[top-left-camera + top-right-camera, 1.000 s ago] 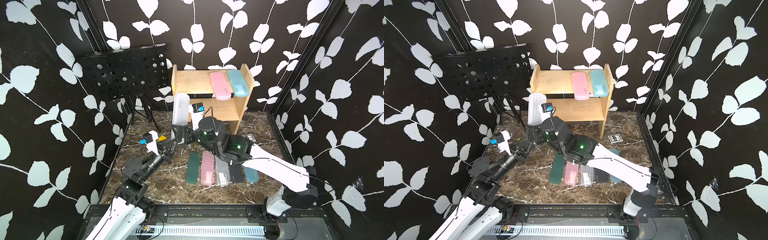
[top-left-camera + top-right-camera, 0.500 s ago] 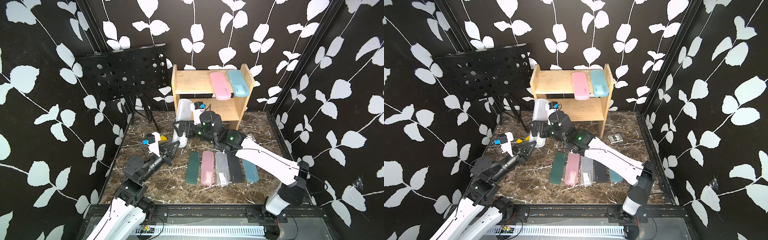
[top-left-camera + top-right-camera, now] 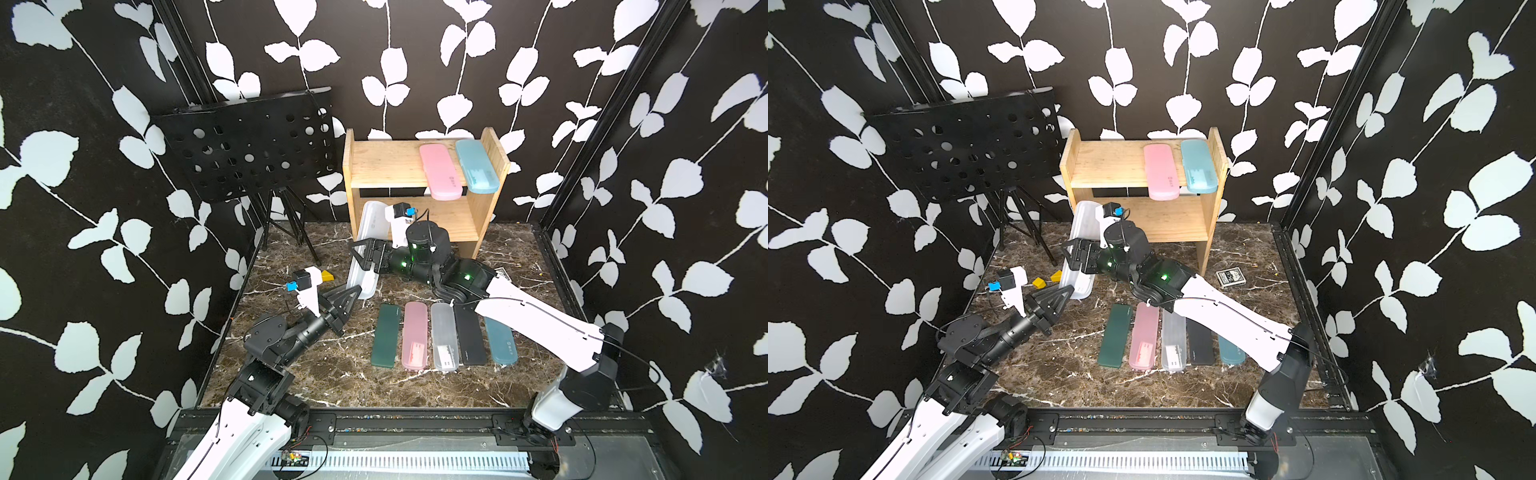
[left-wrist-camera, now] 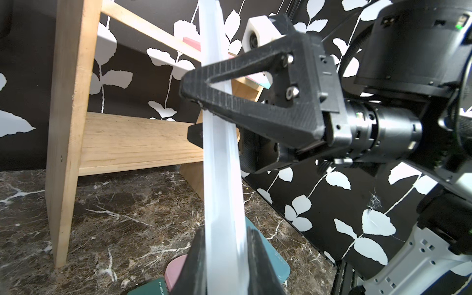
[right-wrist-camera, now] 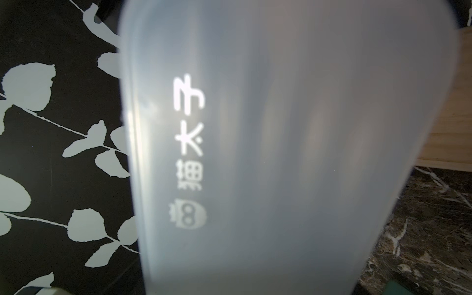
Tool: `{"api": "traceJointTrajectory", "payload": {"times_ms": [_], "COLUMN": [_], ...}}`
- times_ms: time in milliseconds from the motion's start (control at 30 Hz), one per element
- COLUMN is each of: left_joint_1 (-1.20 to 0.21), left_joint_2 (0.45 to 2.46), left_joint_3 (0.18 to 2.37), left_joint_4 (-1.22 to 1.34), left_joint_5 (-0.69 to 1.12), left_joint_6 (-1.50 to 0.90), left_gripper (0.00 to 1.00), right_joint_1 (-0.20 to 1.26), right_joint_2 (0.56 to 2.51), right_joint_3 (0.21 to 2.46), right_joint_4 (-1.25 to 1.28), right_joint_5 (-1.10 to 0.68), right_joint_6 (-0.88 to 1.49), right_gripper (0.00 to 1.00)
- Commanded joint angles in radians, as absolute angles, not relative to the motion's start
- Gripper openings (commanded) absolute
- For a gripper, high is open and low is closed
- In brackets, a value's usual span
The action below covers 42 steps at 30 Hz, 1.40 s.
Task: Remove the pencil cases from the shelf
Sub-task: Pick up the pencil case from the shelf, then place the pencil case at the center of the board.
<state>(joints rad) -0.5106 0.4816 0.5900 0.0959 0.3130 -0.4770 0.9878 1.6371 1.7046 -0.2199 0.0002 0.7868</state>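
Frosted clear pencil case [image 3: 370, 220] stood tilted before the shelf [image 3: 390, 166]. Left pincer [image 3: 355, 294] was clamped on its lower end. Right pincer [image 3: 358, 257] straddled its middle, grip undeterminable. Recommendation: confirm the right hold before the left releases.

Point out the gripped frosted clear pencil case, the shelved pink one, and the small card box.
Frosted clear plastic pencil case [image 4: 222, 184]: left wrist view, narrow side.
Shelved pink plastic pencil case [image 3: 440, 170]: a top view, lid centre.
Small black-and-white card box [image 3: 1229, 276]: a top view, top face.
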Motion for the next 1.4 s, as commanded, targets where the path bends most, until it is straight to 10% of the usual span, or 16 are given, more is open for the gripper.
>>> {"api": "traceJointTrajectory", "payload": {"times_ms": [0, 67, 167, 500, 1367], "left_joint_1": [-0.515, -0.514, -0.515, -0.515, -0.514], "left_joint_2": [0.442, 0.429, 0.395, 0.299, 0.293], "left_joint_3": [0.615, 0.614, 0.618, 0.71, 0.679], "left_joint_4": [0.128, 0.091, -0.004, -0.288, -0.358], "left_joint_5": [0.297, 0.258, 0.144, -0.156, -0.164], "left_joint_6": [-0.451, -0.44, -0.423, -0.277, -0.288], "left_gripper": [0.02, 0.68, 0.99, 0.99, 0.99], "right_joint_1": [0.974, 0.974, 0.973, 0.973, 1.085], "right_joint_2": [1.609, 1.608, 1.608, 1.708, 2.162], "right_joint_3": [1.665, 1.653, 1.642, 1.492, 1.674], "right_joint_4": [-0.253, -0.268, -0.34, -0.325, -0.346], "right_joint_5": [0.069, 0.089, 0.129, 0.072, 0.093], "right_joint_6": [0.764, 0.763, 0.758, 0.932, 1.052], "right_gripper": [0.69, 0.69, 0.7, 0.7, 0.79]}}
